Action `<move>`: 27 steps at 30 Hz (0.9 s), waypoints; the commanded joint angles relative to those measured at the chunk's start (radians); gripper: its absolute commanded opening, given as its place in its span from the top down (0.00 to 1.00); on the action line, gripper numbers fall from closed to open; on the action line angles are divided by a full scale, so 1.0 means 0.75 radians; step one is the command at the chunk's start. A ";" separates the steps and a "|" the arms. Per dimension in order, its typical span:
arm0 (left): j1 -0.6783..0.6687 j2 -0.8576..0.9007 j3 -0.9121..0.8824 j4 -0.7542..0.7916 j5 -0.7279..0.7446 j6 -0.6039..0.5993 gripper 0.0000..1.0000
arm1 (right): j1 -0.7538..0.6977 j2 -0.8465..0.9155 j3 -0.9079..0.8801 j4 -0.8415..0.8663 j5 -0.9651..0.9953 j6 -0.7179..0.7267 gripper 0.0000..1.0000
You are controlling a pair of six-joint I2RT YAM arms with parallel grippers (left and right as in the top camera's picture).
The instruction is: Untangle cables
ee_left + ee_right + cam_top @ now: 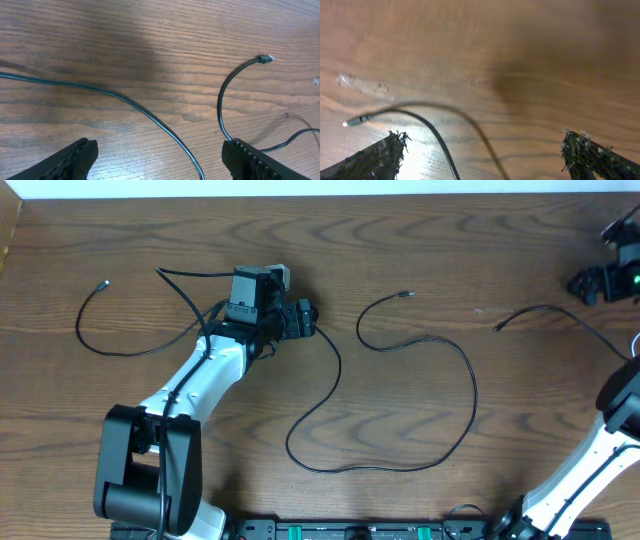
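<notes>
I have the left claw [300, 318] out over the middle-left of the worktop [420, 230]. Its fingers [70, 161] stand wide apart and hold nothing. The long black cable [474, 390] lies on the wood below it. In the left wrist view it comes in from the left edge and curves down between the fingers, touching neither.

From overhead I follow that cable from the claw down in a loop toward the near edge, across to the right, then up and back to a small plug [407, 295] near the middle of the worktop.

The long cable's other end lies in an open curve at the left. It goes under the left arm [200, 375] and comes out by the claw. A second black cable [545, 306] lies at the right, apart from the long one.

The right claw [603, 280] hovers at the far right corner, also spread wide and empty. Its wrist view shows a blurred black cord [432, 127] with a plug tip near one finger [375, 160], running down between the two. I cannot tell which cable that is.
</notes>
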State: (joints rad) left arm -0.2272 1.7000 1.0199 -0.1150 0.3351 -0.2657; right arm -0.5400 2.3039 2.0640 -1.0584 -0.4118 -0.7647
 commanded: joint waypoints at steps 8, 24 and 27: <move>-0.001 -0.029 0.019 -0.001 0.006 0.002 0.16 | 0.019 0.098 -0.005 -0.152 -0.023 -0.205 0.01; -0.001 -0.029 0.019 -0.001 0.006 0.002 0.16 | 0.024 0.096 -0.197 -0.103 0.002 -0.262 0.99; -0.001 -0.029 0.019 -0.001 0.006 0.002 0.16 | 0.024 0.081 -0.187 -0.072 -0.013 -0.198 0.99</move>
State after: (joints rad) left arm -0.2276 1.7000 1.0199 -0.1150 0.3351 -0.2657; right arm -0.5270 2.3718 1.9190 -1.1275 -0.4049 -0.9489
